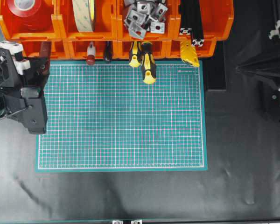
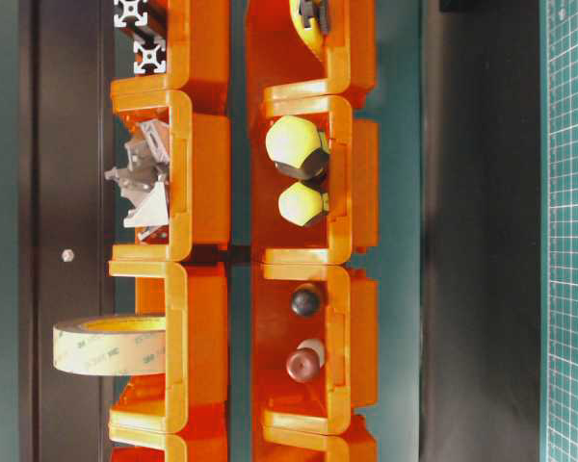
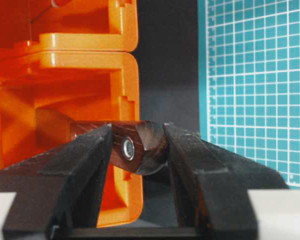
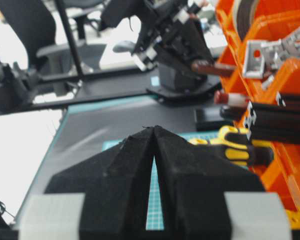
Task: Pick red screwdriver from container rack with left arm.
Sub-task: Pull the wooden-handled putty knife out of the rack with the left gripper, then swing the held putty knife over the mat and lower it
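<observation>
Left wrist view puts the red screwdriver (image 3: 140,147) squarely between the two fingers of the left pincer (image 3: 138,150): the rounded brown handle end with its metal-ringed hole sits in the gap, and both pads look to be pressing on its sides, so I judge the pincer clenched on the handle. The rest of the tool runs back into the lower bin of the container rack (image 3: 90,75), so it has not been drawn out yet.

From overhead, the left arm (image 1: 18,88) stands at the far-left corner of the green mat (image 1: 121,116), its pincer pushed up against the leftmost lower bin of the container rack (image 1: 112,28); the reddish handle (image 1: 45,50) shows just at the bin's mouth. Other tools poke out of neighbouring bins: a small red-and-white screwdriver (image 1: 90,53) and two yellow-and-black screwdrivers (image 1: 144,63), all apart from the pincer.

The right pincer (image 4: 154,150) hangs well off toward the right edge of the counter, fingers drawn together with only a thin slit between them, holding nothing.

So reaching and gripping appear done. What is left is pulling the tool straight out along the bin's opening and lifting it clear of the rack.
</observation>
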`<state>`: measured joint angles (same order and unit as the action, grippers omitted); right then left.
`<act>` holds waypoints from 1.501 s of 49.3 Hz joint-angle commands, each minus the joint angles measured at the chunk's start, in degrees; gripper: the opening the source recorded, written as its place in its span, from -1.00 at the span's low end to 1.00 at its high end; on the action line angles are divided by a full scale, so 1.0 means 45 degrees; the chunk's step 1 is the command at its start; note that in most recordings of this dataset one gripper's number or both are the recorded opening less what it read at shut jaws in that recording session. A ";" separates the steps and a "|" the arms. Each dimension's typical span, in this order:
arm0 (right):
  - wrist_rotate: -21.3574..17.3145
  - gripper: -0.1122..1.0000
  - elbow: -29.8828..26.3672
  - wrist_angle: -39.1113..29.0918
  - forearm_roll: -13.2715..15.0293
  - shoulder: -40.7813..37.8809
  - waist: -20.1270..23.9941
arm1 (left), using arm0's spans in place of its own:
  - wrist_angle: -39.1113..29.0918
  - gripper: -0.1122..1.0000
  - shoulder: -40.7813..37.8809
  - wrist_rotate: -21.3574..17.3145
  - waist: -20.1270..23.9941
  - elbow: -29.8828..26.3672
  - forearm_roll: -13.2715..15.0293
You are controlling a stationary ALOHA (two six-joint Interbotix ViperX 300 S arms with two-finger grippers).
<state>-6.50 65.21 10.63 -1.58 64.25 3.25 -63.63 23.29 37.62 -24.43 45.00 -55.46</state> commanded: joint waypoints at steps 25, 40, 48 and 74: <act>0.0020 -0.81 -0.0508 -0.0371 -0.0020 0.0078 0.0059 | -0.3730 -0.39 0.0039 -0.0879 -0.3145 -0.3613 -0.0039; 0.0000 -0.81 -0.0508 -0.0488 -0.0020 0.0117 0.0000 | -0.5879 -0.42 -0.0332 -0.2266 -0.5176 -0.6543 -0.0039; -0.0020 -0.81 -0.0508 -0.0508 -0.0039 0.0117 0.0000 | -0.6309 -0.42 -0.1270 -0.3887 -0.5977 -0.8242 -0.0039; -0.1113 -0.81 -0.0625 -0.0723 -0.0449 0.0234 0.0000 | -0.0586 -0.42 -0.4570 -0.4980 -0.3984 -0.8320 -0.0039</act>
<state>-10.11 64.42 7.91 -3.34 65.65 3.34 -72.42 2.90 15.12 -45.18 6.86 -55.37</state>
